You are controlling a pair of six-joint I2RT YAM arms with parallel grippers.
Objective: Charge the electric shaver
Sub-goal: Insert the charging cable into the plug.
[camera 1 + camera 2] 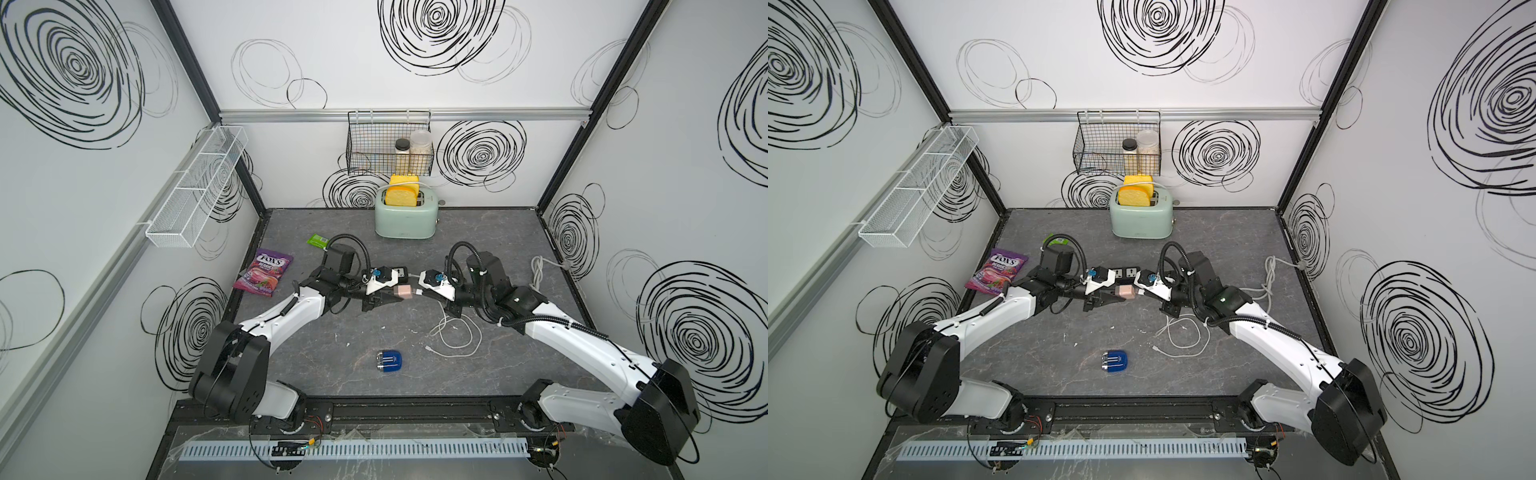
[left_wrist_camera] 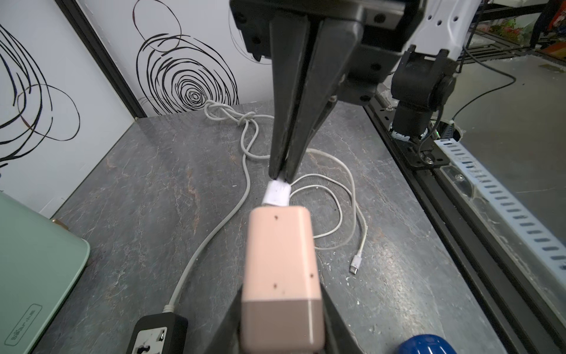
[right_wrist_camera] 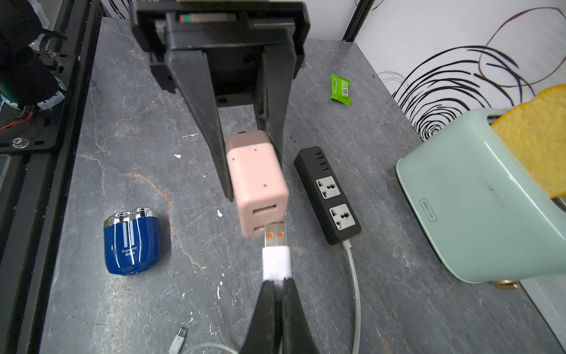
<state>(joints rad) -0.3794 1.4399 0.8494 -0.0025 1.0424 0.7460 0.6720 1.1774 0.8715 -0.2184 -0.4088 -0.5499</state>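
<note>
Two arms meet above the middle of the tabletop (image 1: 311,332) in both top views. The left gripper (image 3: 254,184) has its jaws clamped on the flanks of the pink charger cube (image 2: 280,260), with the ports facing the right arm. The right gripper (image 2: 281,175) has its jaws pressed together on the white USB plug (image 3: 275,257) of the cable (image 1: 457,338). In the right wrist view the plug's metal tip meets the cube's lower port, its long axis roughly in line with the cube. Depth of insertion cannot be told.

The electric shaver (image 1: 390,362) lies free on the tabletop, below the jaws toward the lower centre of the frame and well apart from both. Its head-to-base axis runs roughly left to right, silver heads at the left end. Neither arm is clearly nearer. The cable's loose small connector (image 1: 428,347) lies near the shaver's right side, not touching it. Seating the plug appears to be the step in hand. The black power strip (image 3: 327,193) carries no charger.
</note>
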